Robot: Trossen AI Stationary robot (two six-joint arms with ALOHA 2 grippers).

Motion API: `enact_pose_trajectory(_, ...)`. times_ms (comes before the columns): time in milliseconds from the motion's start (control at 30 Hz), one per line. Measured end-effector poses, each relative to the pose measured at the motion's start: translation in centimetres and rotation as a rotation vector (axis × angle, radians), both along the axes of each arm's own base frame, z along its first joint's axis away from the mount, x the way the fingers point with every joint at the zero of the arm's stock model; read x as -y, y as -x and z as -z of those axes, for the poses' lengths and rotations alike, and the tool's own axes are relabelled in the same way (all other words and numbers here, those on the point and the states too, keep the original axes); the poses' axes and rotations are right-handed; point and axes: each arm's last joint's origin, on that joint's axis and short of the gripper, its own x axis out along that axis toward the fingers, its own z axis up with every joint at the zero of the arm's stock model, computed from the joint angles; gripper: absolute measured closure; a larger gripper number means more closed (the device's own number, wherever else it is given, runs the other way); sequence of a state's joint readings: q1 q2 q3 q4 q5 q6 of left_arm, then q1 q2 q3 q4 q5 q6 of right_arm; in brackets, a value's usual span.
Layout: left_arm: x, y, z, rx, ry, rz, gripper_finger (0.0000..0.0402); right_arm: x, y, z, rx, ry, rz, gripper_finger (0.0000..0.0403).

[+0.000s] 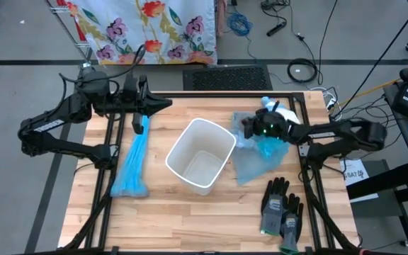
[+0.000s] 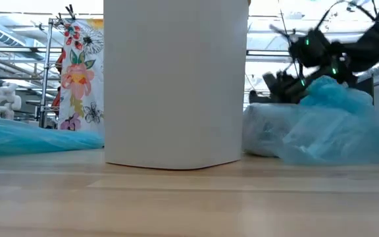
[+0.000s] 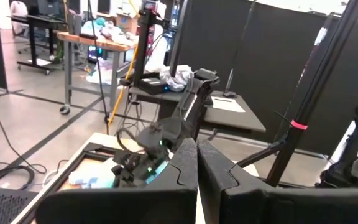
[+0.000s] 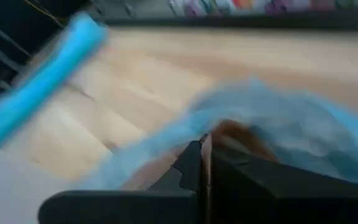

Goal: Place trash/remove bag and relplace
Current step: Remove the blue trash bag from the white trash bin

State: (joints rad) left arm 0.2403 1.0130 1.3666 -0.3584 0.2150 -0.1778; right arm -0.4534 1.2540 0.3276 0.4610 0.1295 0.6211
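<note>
A pair of gloves (image 1: 282, 207) lay at the near edge of the wooden surface (image 1: 190, 212), on the right side. A white bin (image 1: 200, 156) stood upright in the middle, open at the top, with no bag in it. In the low view it filled the middle of the picture.

Just right of the bin lay a crumpled blue bag (image 1: 261, 152) — see-through and puffed up. Something brown, maybe trash, showed inside it in the right wrist view, but it was too blurry to be sure.

The right claw (image 1: 250, 127) was at the top of that bag, its fingers pressed together. I cannot tell if it pinched the plastic.

On the left side, a long blue bundle of folded bags (image 1: 134, 166) lay flat, running from near to far, well apart from the bin.

The left claw (image 1: 163, 105) was up above the far end of that bundle — fingers pressed together, pinching nothing.

Behind the surface hung a flowered cloth (image 1: 147, 28), and cables (image 1: 303, 67) lay on the floor.
</note>
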Motion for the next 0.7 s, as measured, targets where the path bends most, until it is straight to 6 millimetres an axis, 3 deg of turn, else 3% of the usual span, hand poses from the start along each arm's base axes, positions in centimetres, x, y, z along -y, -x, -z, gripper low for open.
enact_pose_trajectory(200, -0.1, -0.2, 0.1, -0.005, 0.001, -0.032, 0.0401, -0.5, 1.1, 5.4, -0.167, -0.133, 0.034, 0.0403)
enact_pose_trajectory(367, -0.2, -0.6, 0.2, -0.013, 0.002, -0.046, 0.0401, 0.5, 1.1, 7.3, -0.21, -0.212, 0.115, 0.0403)
enact_pose_trajectory(500, -0.3, -1.0, 0.4, -0.021, 0.003, -0.067, 0.0401, 2.6, 1.0, 6.9, -0.19, -0.243, 0.163, 0.0403)
enact_pose_trajectory(700, -0.5, -1.2, 0.6, -0.029, 0.004, -0.084, 0.0401, 5.8, 0.2, 3.4, -0.085, -0.23, 0.128, 0.0402)
